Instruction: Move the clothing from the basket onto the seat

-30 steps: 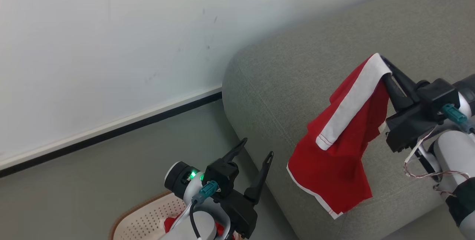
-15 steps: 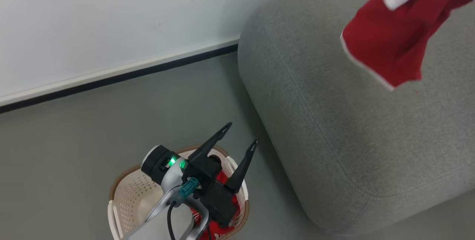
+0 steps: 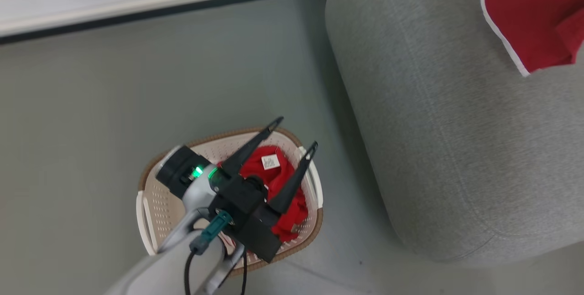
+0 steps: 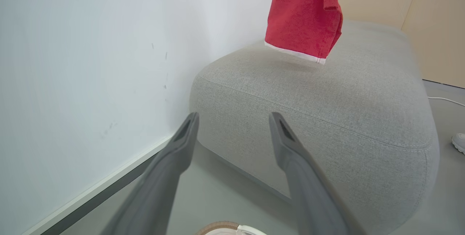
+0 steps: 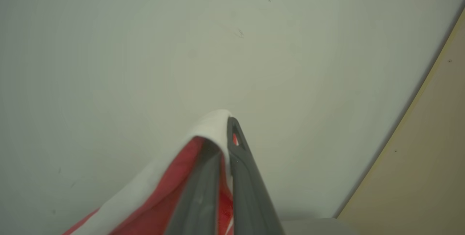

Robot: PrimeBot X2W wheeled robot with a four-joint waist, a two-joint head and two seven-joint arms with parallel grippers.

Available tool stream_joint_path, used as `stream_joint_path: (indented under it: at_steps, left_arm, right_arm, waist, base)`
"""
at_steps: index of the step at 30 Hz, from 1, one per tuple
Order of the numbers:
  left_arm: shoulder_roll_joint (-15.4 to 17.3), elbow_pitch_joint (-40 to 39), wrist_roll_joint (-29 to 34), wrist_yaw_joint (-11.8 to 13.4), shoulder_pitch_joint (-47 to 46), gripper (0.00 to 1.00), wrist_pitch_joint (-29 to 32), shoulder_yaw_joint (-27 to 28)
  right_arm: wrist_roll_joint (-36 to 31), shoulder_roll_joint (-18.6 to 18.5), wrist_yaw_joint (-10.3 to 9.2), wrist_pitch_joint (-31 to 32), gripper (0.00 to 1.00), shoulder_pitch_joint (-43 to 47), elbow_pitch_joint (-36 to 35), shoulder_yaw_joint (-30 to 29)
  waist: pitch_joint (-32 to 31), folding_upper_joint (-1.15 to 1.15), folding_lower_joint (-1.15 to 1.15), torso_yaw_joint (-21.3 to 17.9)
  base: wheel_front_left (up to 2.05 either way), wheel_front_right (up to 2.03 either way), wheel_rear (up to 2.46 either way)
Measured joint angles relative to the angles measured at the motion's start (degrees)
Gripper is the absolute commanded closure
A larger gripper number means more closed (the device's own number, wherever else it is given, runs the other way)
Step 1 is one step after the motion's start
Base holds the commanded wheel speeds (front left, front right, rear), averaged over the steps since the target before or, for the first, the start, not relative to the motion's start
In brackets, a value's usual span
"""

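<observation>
Right gripper (image 5: pixel 221 133): jaws closed tight, pinching the red piece with the white band (image 5: pixel 145 191) near the fingertips. The white band folds over the tips; red cloth falls away below, toward the lower left of the right wrist view. Pale wall (image 5: pixel 181 46) behind it, beige panel (image 5: pixel 417 173) to the side.

Same piece in the left wrist view (image 4: pixel 301 13): it hangs free above the grey seat (image 4: pixel 327 118), white-trimmed hem lowest, apart from the cushion top, faint shadow on the fabric under it. In the head view it sits at the upper right corner (image 3: pixel 534 17), over the seat (image 3: pixel 433 149).

Left gripper (image 3: pixel 296 131): fingers spread wide, nothing between them. It hovers over the basket (image 3: pixel 157 204), fingers pointing toward the seat's edge and the wall. In its own wrist view (image 4: pixel 234 117) the gap between the fingers frames only the floor and the seat's front corner; a sliver of the basket's brown rim (image 4: pixel 218 226) shows at the bottom edge.

Basket: cream, perforated, brown rim, standing on the grey floor (image 3: pixel 91 103) just beside the seat, not touching it. Inside, bunched toward the seat side, a second red garment (image 3: pixel 285 208) with a small white tag on top. Gripper fingers cross in front of it in the head view; contact not seen.

Skirting board (image 3: pixel 137 5) runs along the top of the head view.
</observation>
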Motion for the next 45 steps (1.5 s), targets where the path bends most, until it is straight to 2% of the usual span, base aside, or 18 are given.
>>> stream_joint_path:
  at_steps: [4, 7, 11, 22, 24, 25, 26, 27, 36, 45]
  left_arm:
    - [1.5, -2.0, 0.9, 0.0, -1.8, 0.00, 0.0, 0.7]
    - [2.6, -3.4, 1.7, 0.1, -2.8, 0.00, 0.1, 1.2]
    - [4.6, -4.0, 2.6, 0.5, -4.3, 0.00, 0.7, 2.3]
    - [4.8, -2.9, 4.0, 0.5, -4.6, 0.00, 1.2, 1.7]
    - [4.8, -2.5, 4.0, 0.5, -4.6, 0.00, 1.2, 1.7]
    - [4.8, -2.4, 4.0, 0.5, -4.6, 0.00, 1.2, 1.7]
    - [4.8, -2.3, 4.0, 0.5, -4.5, 0.00, 1.2, 1.7]
    - [4.8, -2.1, 4.0, 0.5, -4.5, 0.00, 1.2, 1.8]
    - [3.5, 0.8, 3.4, 0.5, -4.0, 0.00, 1.0, 2.4]
    - [1.3, 5.1, -0.1, 0.5, -1.7, 0.00, 0.4, 4.9]
  right_arm:
    - [1.1, 1.4, -1.78, -0.1, 1.00, 0.9, 2.1, -1.2]
    - [1.6, 2.7, -2.40, -0.6, 1.00, 2.0, 3.7, -1.4]
    - [2.4, 7.5, -3.55, -2.3, 1.00, 2.7, 6.7, -0.7]
    - [4.2, 12.4, -4.58, -6.0, 1.00, 9.0, 15.8, -0.5]
    - [4.2, 13.4, -4.63, -6.7, 0.67, 9.1, 17.0, -0.2]
    - [4.2, 13.6, -4.63, -6.9, 0.60, 9.1, 17.5, -0.2]
    - [4.2, 13.7, -4.63, -7.2, 0.45, 9.1, 17.9, -0.1]
    - [4.2, 13.7, -4.61, -7.3, 0.00, 9.1, 18.4, -0.1]
    - [4.1, 14.4, -4.19, -9.2, 0.00, 11.8, 21.0, 0.8]
    - [3.4, 15.8, -2.25, -10.1, 0.00, 15.9, 21.7, 2.6]
  waist:
    - [3.5, 0.00, 0.00, 0.7]
    - [6.2, 0.00, -0.01, 1.0]
    - [10.4, 0.00, 0.00, 0.7]
    - [14.1, 0.00, -0.02, -0.8]
    - [13.9, 0.00, -0.02, -0.9]
    - [13.8, 0.00, -0.02, -1.0]
    - [13.6, -0.01, -0.02, -1.0]
    - [13.5, 0.00, -0.02, -1.1]
    - [11.1, -0.01, -0.02, -1.4]
    - [5.8, -0.02, -0.02, -1.5]
  base:
    - [0.00, 0.00, 0.00]
    - [0.00, 0.00, 0.00]
    - [0.00, 0.00, 0.00]
    - [0.00, 0.00, 0.00]
    - [0.00, 0.00, 0.00]
    - [0.00, 0.00, 0.00]
    - [0.00, 0.00, 0.00]
    - [0.00, 0.00, 0.00]
    - [0.00, 0.00, 0.00]
    - [0.00, 0.00, 0.00]
